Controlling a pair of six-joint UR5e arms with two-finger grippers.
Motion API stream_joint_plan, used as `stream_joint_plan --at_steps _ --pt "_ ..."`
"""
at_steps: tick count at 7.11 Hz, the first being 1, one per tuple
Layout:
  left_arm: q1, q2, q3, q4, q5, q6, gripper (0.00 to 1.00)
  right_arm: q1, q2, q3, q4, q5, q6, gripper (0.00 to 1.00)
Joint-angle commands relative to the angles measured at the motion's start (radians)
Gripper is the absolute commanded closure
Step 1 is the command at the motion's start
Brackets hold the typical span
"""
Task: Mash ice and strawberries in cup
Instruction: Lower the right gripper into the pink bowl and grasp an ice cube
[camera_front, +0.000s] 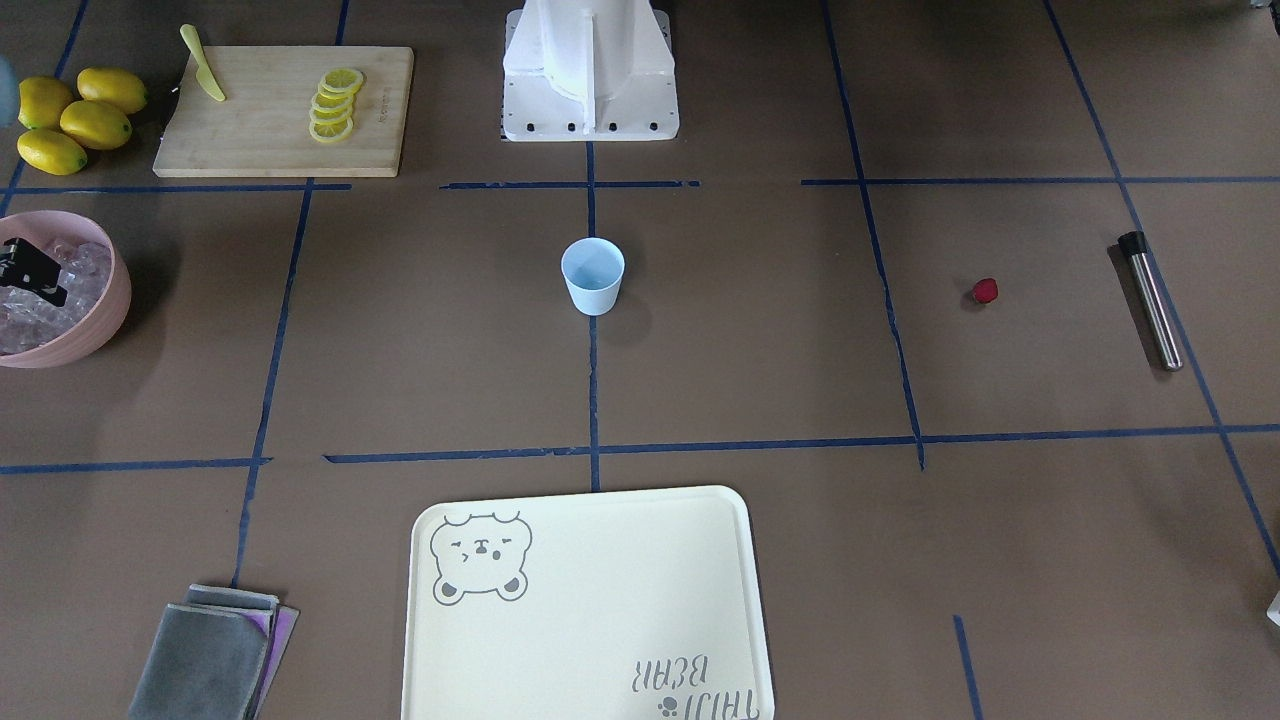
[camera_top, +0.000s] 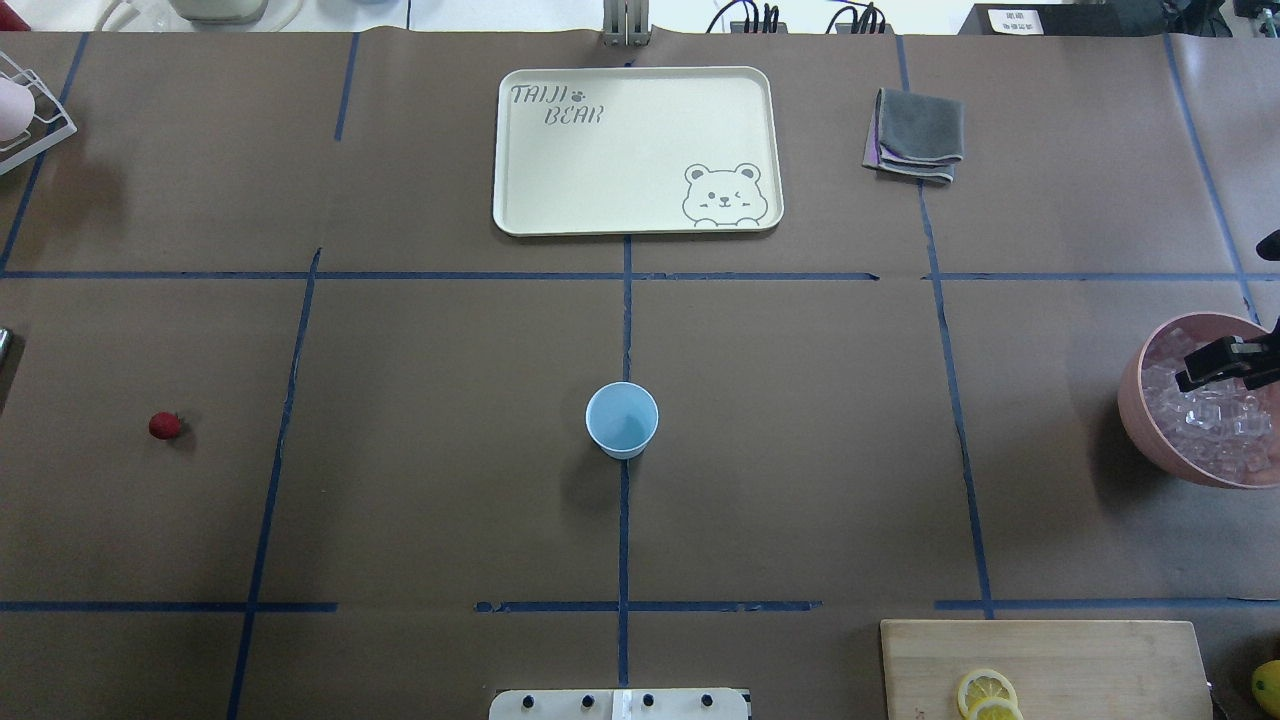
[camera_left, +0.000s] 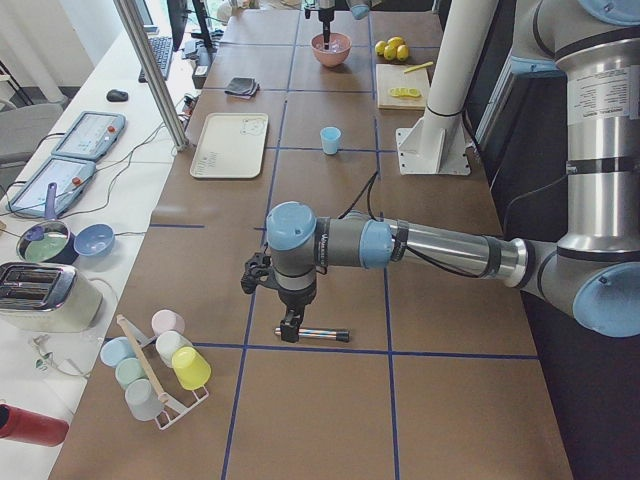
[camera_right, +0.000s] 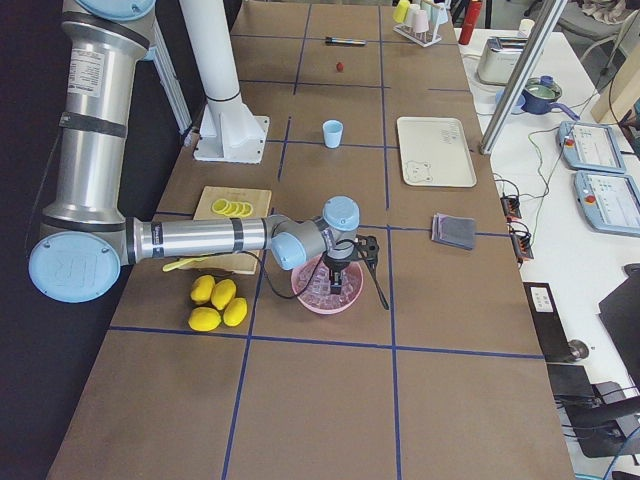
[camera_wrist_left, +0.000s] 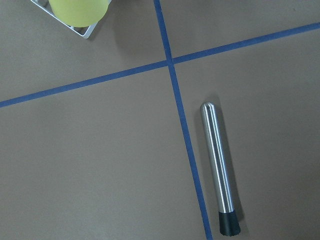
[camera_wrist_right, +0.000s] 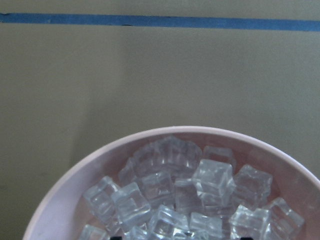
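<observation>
One cup (camera_top: 621, 420): empty, desk (camera_top: 400, 480) centre.
Strawberry (camera_top: 165, 425): on desk, 9 o'clock of cup.
Ice (camera_top: 1215, 425): in pink bowl (camera_top: 1135, 420), 3 o'clock.
Right gripper (camera_top: 1190, 378): over ice, jaws apart, empty.
Left gripper (camera_left: 290, 328): above steel rod (camera_wrist_left: 220, 170); closure cannot be told.
Remaining: loading, mashing.

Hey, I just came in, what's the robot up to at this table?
The right gripper hangs open at the pink bowl, right over the ice, apparently about to pick up a cube. The left gripper hovers over a steel muddler lying on the table; whether it is open cannot be told. The light blue cup stands empty in the middle, and the strawberry lies on the table well apart from it. Nothing is in the cup yet.
</observation>
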Motion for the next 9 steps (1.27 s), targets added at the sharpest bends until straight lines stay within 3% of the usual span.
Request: stream_joint_plan --at_steps 1,2,3,6,9 --pt "0.0 -0.001 -0.002 0.0 0.0 0.001 0.0 0.001 -0.001 -0.005 0.0 0.001 0.0 0.77" --pt "0.0 -0.001 -0.011 0.0 0.0 -0.001 0.0 0.001 -0.003 -0.003 0.0 0.004 -0.005 0.94" --pt "0.0 -0.001 -0.014 0.0 0.0 0.001 0.0 0.001 -0.003 -0.005 0.0 0.002 -0.008 0.99" --pt "0.0 -0.001 -0.021 0.0 -0.002 -0.001 0.0 0.045 0.02 0.02 -0.006 0.012 -0.011 1.0" --pt "0.0 0.001 -0.027 0.0 -0.002 -0.001 0.0 0.05 0.092 0.163 -0.017 0.025 0.039 1.0"
